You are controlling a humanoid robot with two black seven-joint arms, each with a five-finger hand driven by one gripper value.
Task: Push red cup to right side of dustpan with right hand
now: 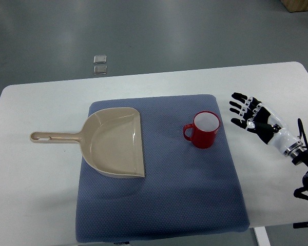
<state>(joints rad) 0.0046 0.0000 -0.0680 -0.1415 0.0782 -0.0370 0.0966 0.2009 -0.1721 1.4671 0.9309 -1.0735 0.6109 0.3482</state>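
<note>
Blue mat (159,205), red cup (204,130) right of dustpan (115,141), right hand (252,117) spread

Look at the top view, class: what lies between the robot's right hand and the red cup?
Nothing stands there in the top view: only blue mat and white table separate the open right hand from the red cup.

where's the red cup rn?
In the top view the red cup stands upright on the blue mat, right of centre, between the beige dustpan on its left and the open right robot hand on its right, touching neither.
</note>
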